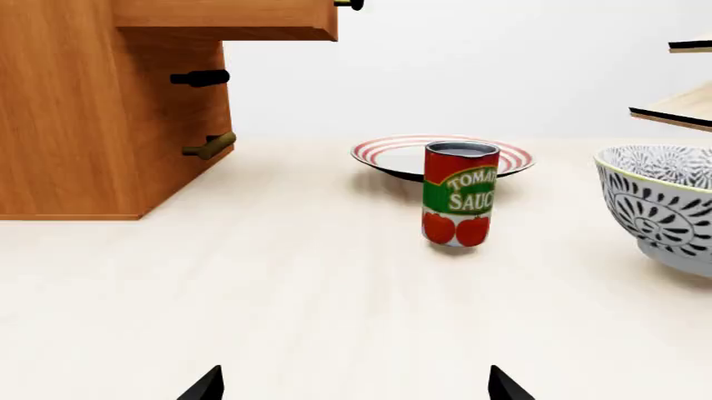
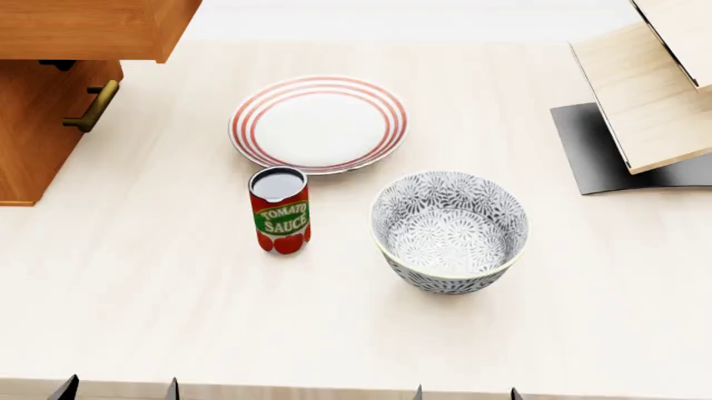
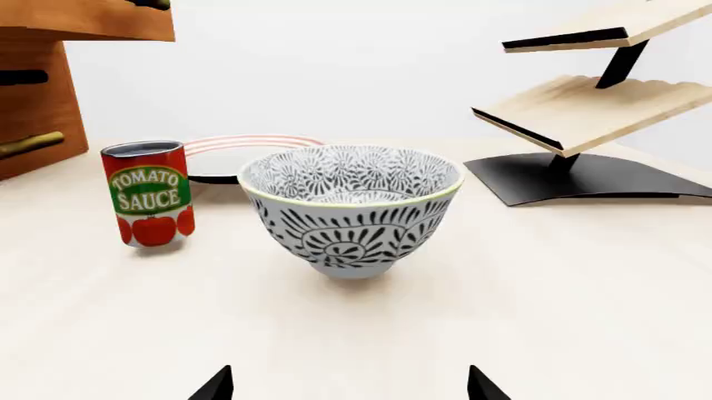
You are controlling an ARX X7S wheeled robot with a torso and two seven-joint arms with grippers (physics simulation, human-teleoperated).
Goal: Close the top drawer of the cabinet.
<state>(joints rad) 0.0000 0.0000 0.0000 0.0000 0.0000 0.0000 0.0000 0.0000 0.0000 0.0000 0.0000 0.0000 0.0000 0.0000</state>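
Top drawer (image 2: 83, 29) sticks out from the cabinet (image 2: 33, 125), overhanging the counter (image 2: 145, 317); it is not yet closed. Its front juts past the cabinet face, and the lower drawer handle (image 2: 93, 107) shows beneath the overhang, so the drawer is pulled well out.

Everything else sits off the cabinet's front side: striped plate (image 2: 318, 123) nearest it, tomato sauce can (image 2: 279, 209) just beyond the plate, patterned bowl (image 2: 449, 230) farther still, and pale wood rack (image 2: 651, 92) farthest across.

Left hand (image 1: 353, 387) is released, tips spread wide and holding nothing, low over the counter, well apart from the cabinet. Right hand (image 3: 348, 385) is also spread and empty, facing the bowl.

Judgement: the left hand is on the cabinet side, so it likely does the push; the can and plate stand clear of the drawer front.
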